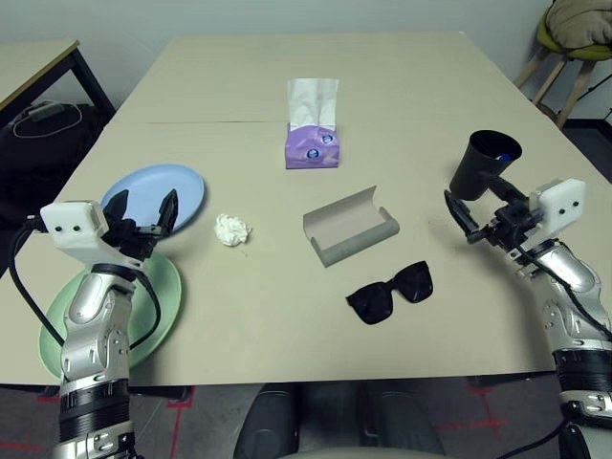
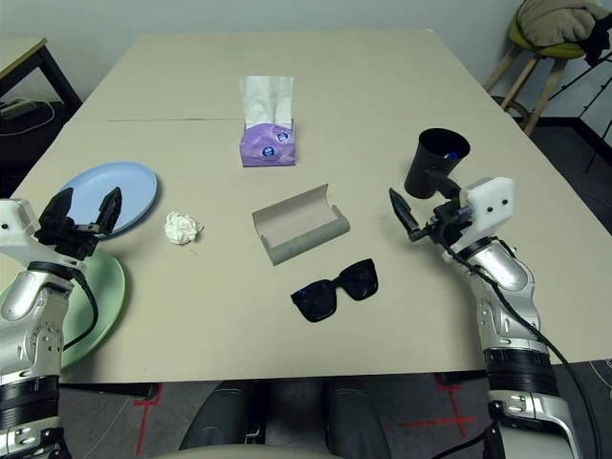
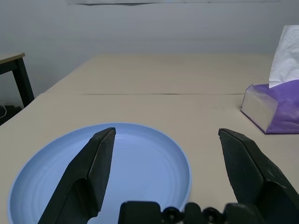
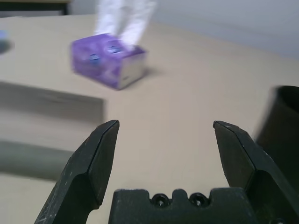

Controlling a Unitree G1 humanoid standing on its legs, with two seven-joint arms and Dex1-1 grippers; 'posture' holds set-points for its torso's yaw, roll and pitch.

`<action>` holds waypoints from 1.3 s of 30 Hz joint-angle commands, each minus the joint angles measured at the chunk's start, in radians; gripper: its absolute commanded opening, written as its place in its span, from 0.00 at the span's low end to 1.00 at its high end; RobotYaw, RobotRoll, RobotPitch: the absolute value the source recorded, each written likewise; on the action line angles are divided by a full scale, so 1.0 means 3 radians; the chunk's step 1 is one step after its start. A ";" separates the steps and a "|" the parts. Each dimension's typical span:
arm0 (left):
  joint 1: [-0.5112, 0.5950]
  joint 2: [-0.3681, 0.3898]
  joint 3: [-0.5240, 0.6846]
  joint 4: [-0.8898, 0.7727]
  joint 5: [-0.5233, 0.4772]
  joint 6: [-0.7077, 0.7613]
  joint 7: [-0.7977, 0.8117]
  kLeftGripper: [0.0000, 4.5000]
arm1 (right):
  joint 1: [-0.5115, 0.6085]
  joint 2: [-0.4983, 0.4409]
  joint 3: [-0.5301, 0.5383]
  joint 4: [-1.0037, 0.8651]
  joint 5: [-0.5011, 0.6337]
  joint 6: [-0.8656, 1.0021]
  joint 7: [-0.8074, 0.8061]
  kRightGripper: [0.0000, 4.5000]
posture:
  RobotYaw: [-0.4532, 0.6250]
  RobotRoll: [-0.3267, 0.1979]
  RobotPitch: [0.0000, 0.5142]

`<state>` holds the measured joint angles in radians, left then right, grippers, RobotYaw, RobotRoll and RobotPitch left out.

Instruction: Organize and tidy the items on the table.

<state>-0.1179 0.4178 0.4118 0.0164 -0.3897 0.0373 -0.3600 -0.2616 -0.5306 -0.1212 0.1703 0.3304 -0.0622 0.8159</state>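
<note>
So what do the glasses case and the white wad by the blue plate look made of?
Glasses case: looks like stiff grey fabric-covered or matte plastic shell; it holds its curved open shape with no shine. White wad: crumpled tissue paper, judging by soft irregular folds. Blue plate: smooth, probably plastic or ceramic.

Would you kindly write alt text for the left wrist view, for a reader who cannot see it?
The open left gripper hovers over a pale blue plate on a beige table, jaws spread wide and holding nothing. A purple tissue box with a white tissue sticking up stands further along the table.
</note>
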 commanded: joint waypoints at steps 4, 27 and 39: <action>0.0052 0.0050 -0.0025 0.0001 0.0033 0.0025 -0.0042 1.00 | -0.0089 -0.0262 0.0210 -0.0122 0.0115 0.0047 0.0759 0.99 | 0.48 0.62 0.16; 0.0047 0.0195 -0.0002 0.0045 -0.0030 0.0107 -0.0207 1.00 | -0.0296 -0.0219 0.0410 -0.0214 0.0277 0.0032 0.1555 0.99 | 0.50 0.62 0.17; 0.0083 0.1137 0.0268 0.0225 -0.0336 0.0994 -0.0825 1.00 | -0.0203 -0.0239 0.0445 -0.0382 0.0249 0.0063 0.1533 0.99 | 0.50 0.62 0.19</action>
<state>-0.1047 0.7364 0.4551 0.0682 -0.4704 0.2841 -0.5972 -0.3348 -0.5972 0.0077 0.0818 0.4029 -0.0535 1.2833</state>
